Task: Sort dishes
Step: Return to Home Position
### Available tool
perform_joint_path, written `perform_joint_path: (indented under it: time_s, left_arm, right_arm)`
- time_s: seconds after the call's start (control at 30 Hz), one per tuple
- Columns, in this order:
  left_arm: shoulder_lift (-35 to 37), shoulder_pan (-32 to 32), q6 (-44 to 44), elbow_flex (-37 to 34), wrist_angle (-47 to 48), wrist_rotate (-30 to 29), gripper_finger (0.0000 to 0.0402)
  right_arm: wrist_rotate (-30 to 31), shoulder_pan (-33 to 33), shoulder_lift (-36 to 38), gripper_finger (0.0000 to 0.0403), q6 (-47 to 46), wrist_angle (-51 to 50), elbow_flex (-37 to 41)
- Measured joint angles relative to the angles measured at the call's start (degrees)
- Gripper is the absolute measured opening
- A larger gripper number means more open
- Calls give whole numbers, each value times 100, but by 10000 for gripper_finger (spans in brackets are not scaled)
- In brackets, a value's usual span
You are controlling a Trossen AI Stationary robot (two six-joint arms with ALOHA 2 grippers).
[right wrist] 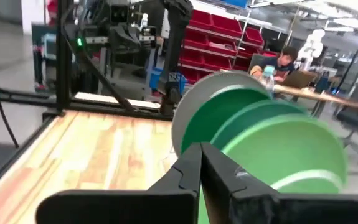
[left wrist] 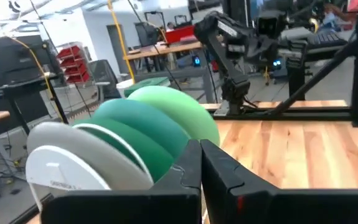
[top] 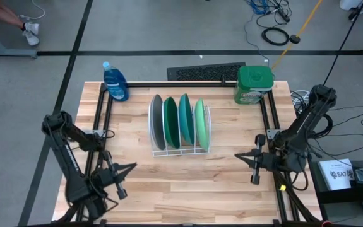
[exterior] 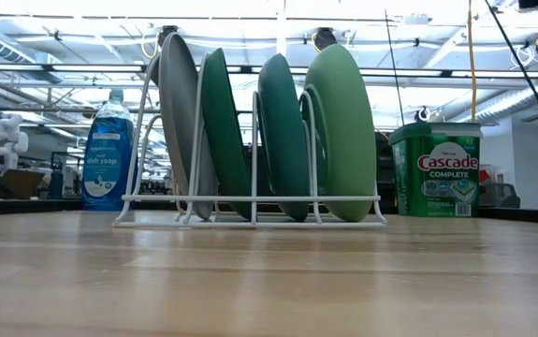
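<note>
Four round plates stand on edge side by side in a white wire rack (top: 180, 150) at the table's middle: grey (top: 157, 123), dark green (top: 171, 122), teal (top: 185, 120) and light green (top: 200, 123). The low view shows them upright in the same order: grey (exterior: 179, 122), dark green (exterior: 224, 131), teal (exterior: 283, 131), light green (exterior: 345, 126). My left gripper (top: 130, 168) hovers shut near the table's near left, pointing at the rack. My right gripper (top: 239, 156) hovers shut to the right of the rack, also pointing at it. Neither touches anything.
A blue dish soap bottle (top: 115, 82) stands at the far left corner, a green Cascade tub (top: 254, 84) at the far right. A black frame (top: 168, 83) runs along the far and side edges. Bare wood lies in front of the rack. A person (right wrist: 284, 59) sits beyond the table.
</note>
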State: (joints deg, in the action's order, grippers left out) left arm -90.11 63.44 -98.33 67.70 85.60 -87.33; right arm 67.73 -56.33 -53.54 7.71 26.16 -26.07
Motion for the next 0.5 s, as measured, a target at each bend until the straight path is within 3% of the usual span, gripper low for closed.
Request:
perform_joint_path:
  time_s: [0.17,0.27,0.5]
  left_arm:
    - [51,-264,-1376,-909,324,-260,1]
    - [274,-466,-1544,-1592,-320,-277,1]
    - [1061,-777,-1540,-2909,-1785,-275,0]
  right_arm:
    - [-230,-7,7,1,89,2380,1294]
    - [-683,20,0,0,392,3705,1904]
    - [-1071,311,0,0,555,4585,2516]
